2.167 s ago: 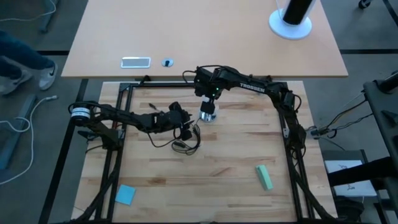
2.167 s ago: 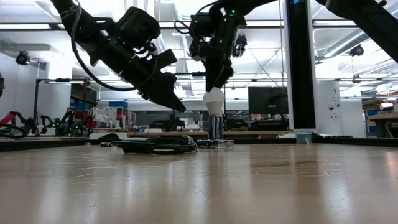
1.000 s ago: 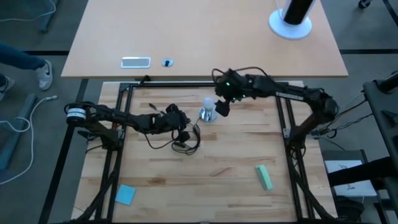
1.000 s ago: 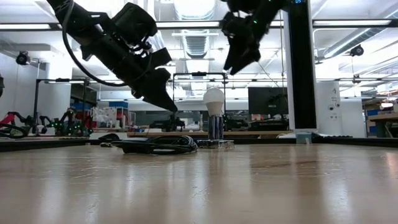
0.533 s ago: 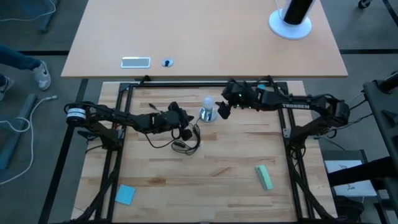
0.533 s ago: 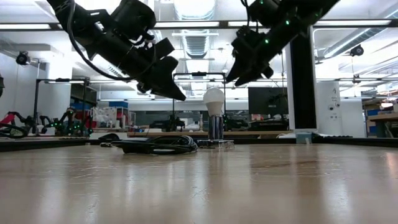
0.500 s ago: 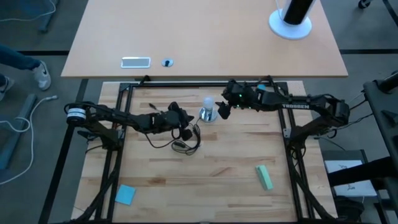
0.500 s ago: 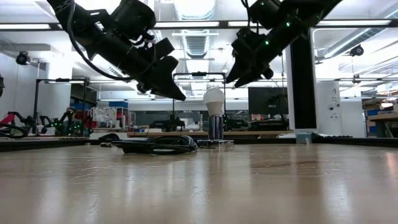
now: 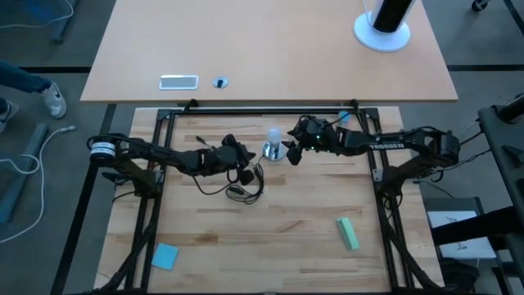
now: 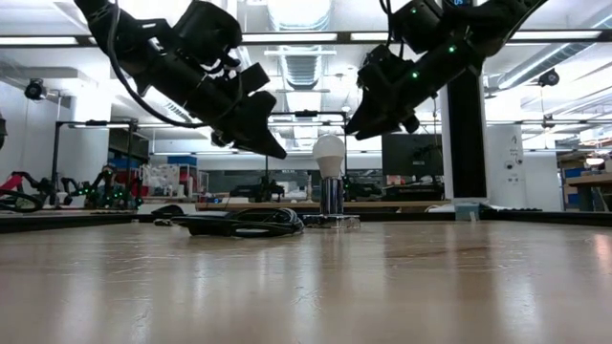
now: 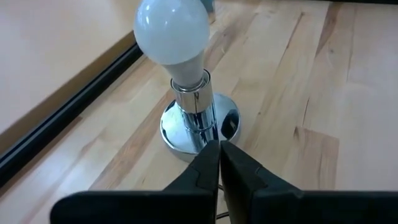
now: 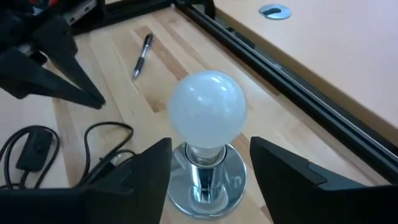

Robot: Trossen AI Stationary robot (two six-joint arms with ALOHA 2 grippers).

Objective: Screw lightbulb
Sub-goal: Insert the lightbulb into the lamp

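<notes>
The lightbulb (image 9: 274, 134) stood upright in the silver socket (image 9: 273, 152) at upper centre of the desk (image 9: 311, 205). The right end effector (image 9: 292, 152) hovered just right of it, fingers spread and empty. The left end effector (image 9: 246, 170), fingers closed on nothing, waited left of the socket.

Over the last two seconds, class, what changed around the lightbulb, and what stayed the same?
The right gripper let go of the lightbulb, rose off its top and drew back to one side, fingers open. The lightbulb stayed upright in the socket; the left gripper closed beside it.
</notes>
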